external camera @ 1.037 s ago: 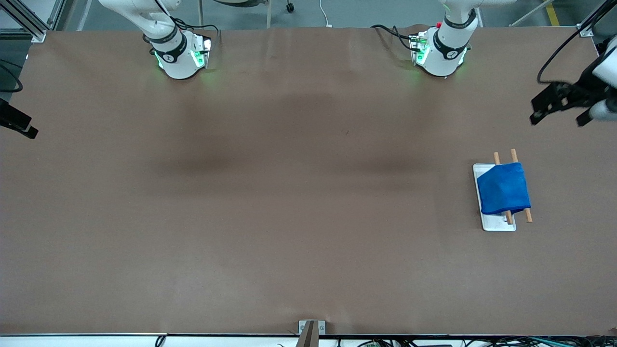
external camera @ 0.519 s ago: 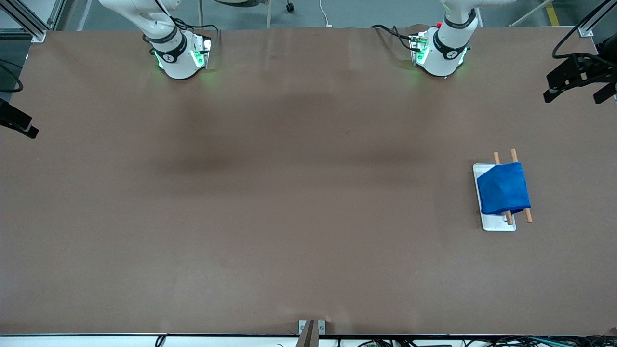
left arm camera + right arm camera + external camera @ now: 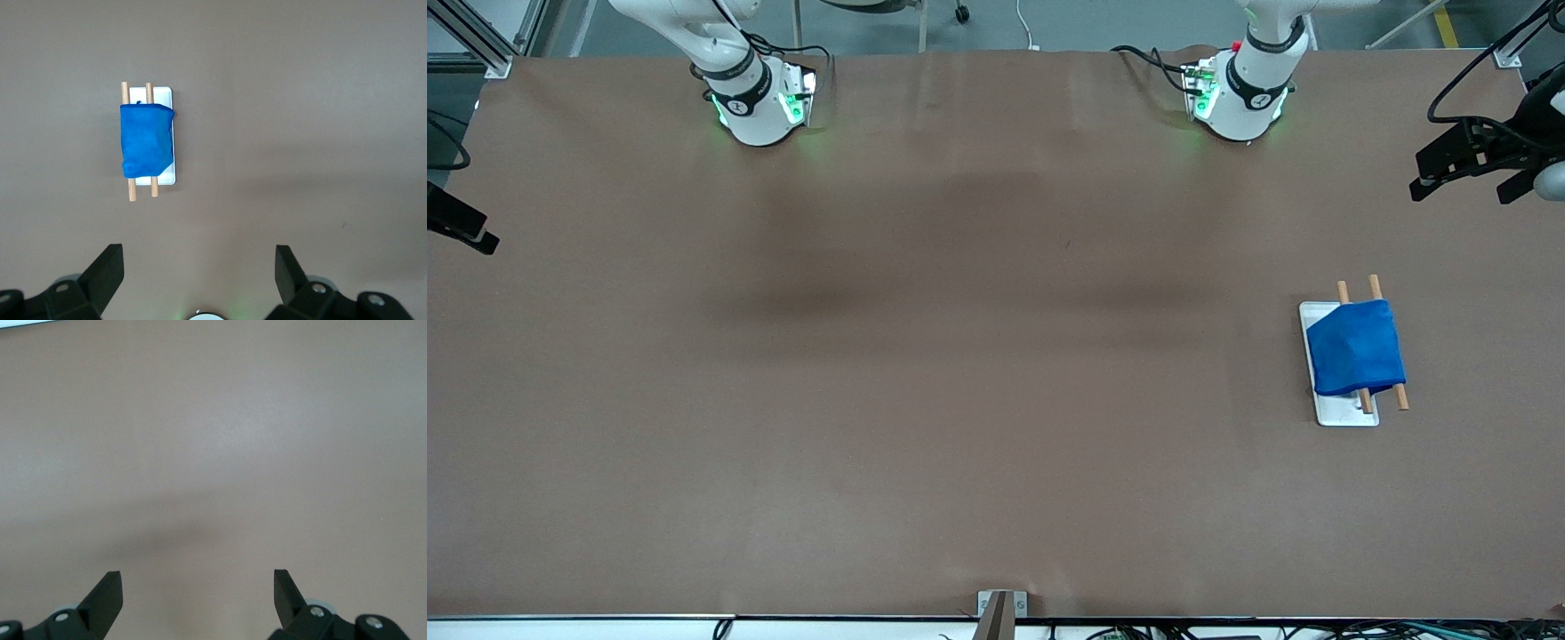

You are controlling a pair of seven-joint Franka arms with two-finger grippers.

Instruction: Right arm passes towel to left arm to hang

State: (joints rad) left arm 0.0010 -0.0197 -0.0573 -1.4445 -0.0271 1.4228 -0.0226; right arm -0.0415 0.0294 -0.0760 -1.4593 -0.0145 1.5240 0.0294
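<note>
1. Front view: we see the towel (image 3: 1355, 348) already draped over two wooden rods (image 3: 1386, 341) on the white tray (image 3: 1345, 414). The hanging looks done to us. The left gripper (image 3: 1463, 172) is up high, well away from the towel, at the left arm's end of the table. The right gripper (image 3: 461, 228) waits at the other end.

2. Left wrist view: our left gripper (image 3: 199, 267) is spread wide and holds nothing. The towel (image 3: 145, 139) lies far below it.

3. Right wrist view: our right gripper (image 3: 197, 590) is spread wide too, over the bare table (image 3: 220, 440).
</note>
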